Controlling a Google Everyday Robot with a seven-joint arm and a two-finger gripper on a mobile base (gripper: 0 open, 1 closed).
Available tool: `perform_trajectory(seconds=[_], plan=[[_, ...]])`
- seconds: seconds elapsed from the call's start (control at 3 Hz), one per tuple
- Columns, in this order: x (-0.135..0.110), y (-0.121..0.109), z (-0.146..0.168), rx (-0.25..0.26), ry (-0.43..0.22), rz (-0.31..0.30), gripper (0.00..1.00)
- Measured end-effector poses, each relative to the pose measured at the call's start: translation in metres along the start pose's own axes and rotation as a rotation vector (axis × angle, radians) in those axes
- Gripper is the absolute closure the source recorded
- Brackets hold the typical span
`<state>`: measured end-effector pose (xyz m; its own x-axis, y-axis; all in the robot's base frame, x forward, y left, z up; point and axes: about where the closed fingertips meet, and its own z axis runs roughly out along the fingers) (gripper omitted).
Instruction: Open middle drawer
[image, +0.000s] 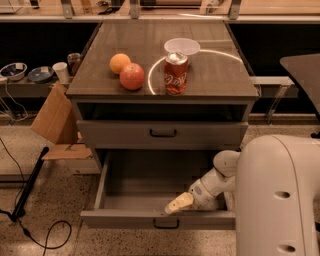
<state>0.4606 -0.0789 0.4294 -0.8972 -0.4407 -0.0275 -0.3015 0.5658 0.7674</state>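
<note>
The middle drawer (125, 219) is pulled far out of the grey cabinet. Its grey interior (150, 180) is in view and looks empty. Its flat front carries a small black handle (166, 223). My gripper (178, 203), cream-tipped, reaches from the right into the drawer. It rests just behind the top edge of the drawer front, a little above the handle. The taller top drawer (162, 134), with a wider black handle, is shut above it. The lowest drawer is hidden.
On the cabinet top (220, 75) stand a red soda can (175, 73), a white bowl (182, 46), an orange (120, 63) and an apple (132, 76). My white arm body (277, 200) fills the lower right. A cardboard piece (54, 117), a black pole (27, 185) and a cable (50, 235) lie at the left.
</note>
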Motion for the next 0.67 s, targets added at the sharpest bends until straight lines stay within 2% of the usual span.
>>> perform_trajectory(seconds=[0.67], plan=[[0.0099, 0.0043, -0.0029, -0.005, -0.021, 0.006, 0.0]])
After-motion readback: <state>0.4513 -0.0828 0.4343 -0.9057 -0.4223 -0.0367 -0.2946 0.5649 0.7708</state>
